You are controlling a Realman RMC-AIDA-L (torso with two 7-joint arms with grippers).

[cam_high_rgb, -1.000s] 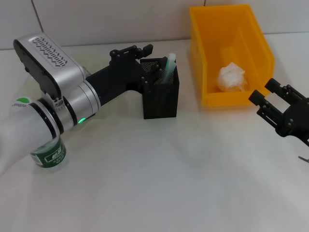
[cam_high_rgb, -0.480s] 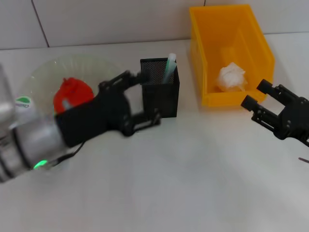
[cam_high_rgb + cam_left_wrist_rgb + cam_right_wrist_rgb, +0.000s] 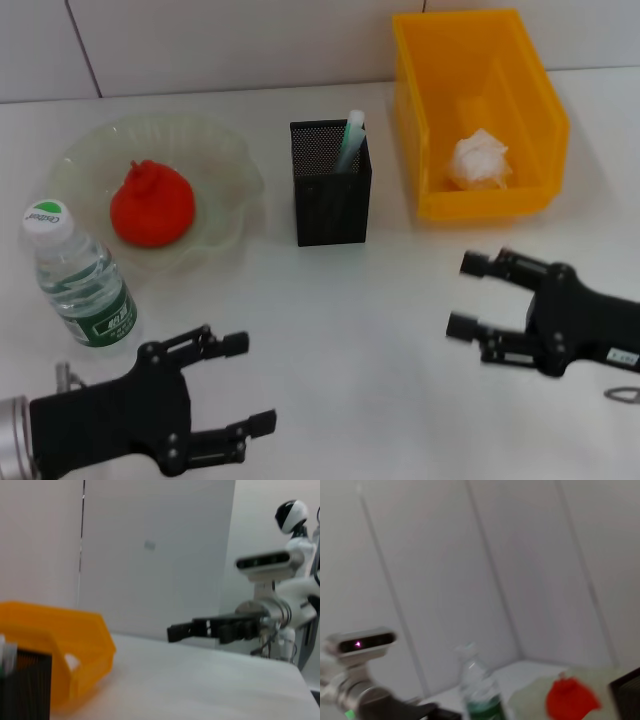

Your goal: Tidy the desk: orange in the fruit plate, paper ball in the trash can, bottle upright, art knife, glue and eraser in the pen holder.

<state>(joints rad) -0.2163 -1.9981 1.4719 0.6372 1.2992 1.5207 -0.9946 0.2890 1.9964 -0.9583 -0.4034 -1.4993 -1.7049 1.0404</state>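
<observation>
Red-orange, the orange (image 3: 151, 205) sits in the fruit plate (image 3: 225, 150), the paper ball (image 3: 480, 160) lies in the trash can (image 3: 420, 120), and the bottle (image 3: 78, 280) stands upright just beside the plate. Both the left gripper (image 3: 237, 388) and right gripper (image 3: 468, 296) hang empty with jaws apart, low over the table near the robot. Judging from this, little seems left; the likeliest slip is the left arm clipping the nearby bottle and toppling it as it moves.

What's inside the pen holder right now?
A pale green-and-white stick stands out of the pen holder, leaning at its back right corner. Anything lower down, such as the eraser or art knife, is hidden by the dark mesh walls. Both grippers hang open, away from it.
</observation>
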